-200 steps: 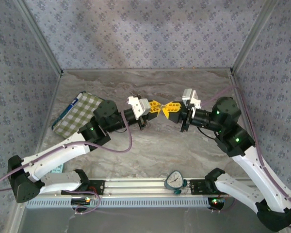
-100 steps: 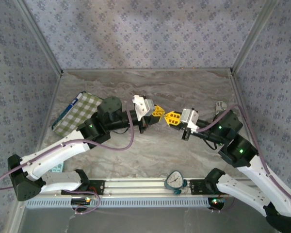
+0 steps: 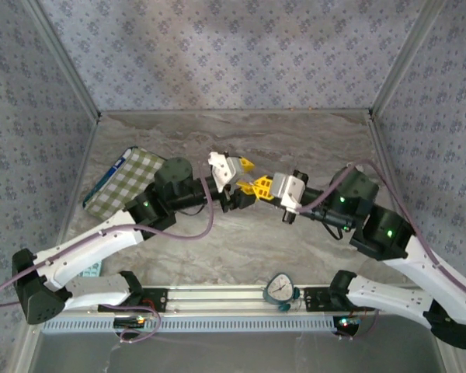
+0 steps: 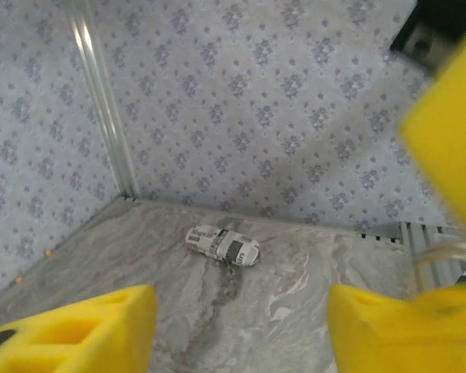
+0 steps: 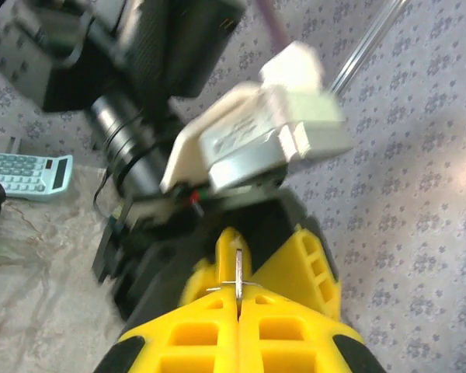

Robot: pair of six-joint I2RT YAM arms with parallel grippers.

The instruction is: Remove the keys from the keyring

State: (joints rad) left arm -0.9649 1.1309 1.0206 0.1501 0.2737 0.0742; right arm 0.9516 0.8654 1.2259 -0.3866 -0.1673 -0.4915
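the left arm (image 3: 101, 237) and right arm (image 3: 419, 260) reach in from the near corners, bent at the elbow, wrists turned toward each other above the middle of the table (image 3: 241, 249). the left gripper (image 3: 244, 177) has its yellow fingers spread wide, just beside the right gripper (image 3: 258, 187). that one is pressed together on the keys (image 5: 238, 268), a thin silvery sliver poking out between its pads.

Yellow fingers (image 4: 70, 330) — green-checked cloth (image 3: 132, 180), marbled table (image 3: 295, 140)

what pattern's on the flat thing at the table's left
The flat thing is green-and-white checked, clearest in the top external view.
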